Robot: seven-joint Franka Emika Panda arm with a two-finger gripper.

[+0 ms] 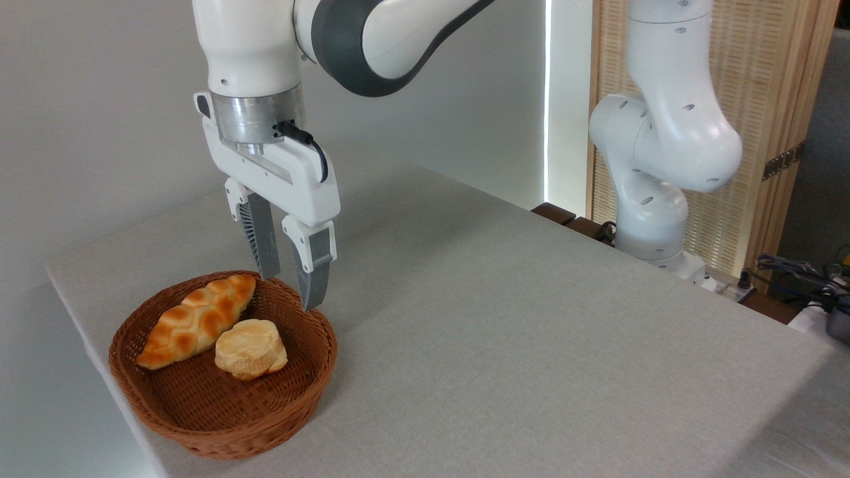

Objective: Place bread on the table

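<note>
The bread (251, 348), a small round pale-yellow bun with browned edges, lies inside a round brown wicker basket (292, 405) at the near left of the table (531, 318). My gripper (290, 292) hangs open over the basket's back rim, a little above and behind the bun, with nothing between its grey fingers (312, 275). It touches neither the bun nor the basket as far as I can see.
A longer braided orange-brown loaf (196, 320) lies in the basket to the left of the bun, touching it. The arm's white base (654, 219) stands at the table's far right edge. Cables and clutter (810, 279) sit beyond the right edge.
</note>
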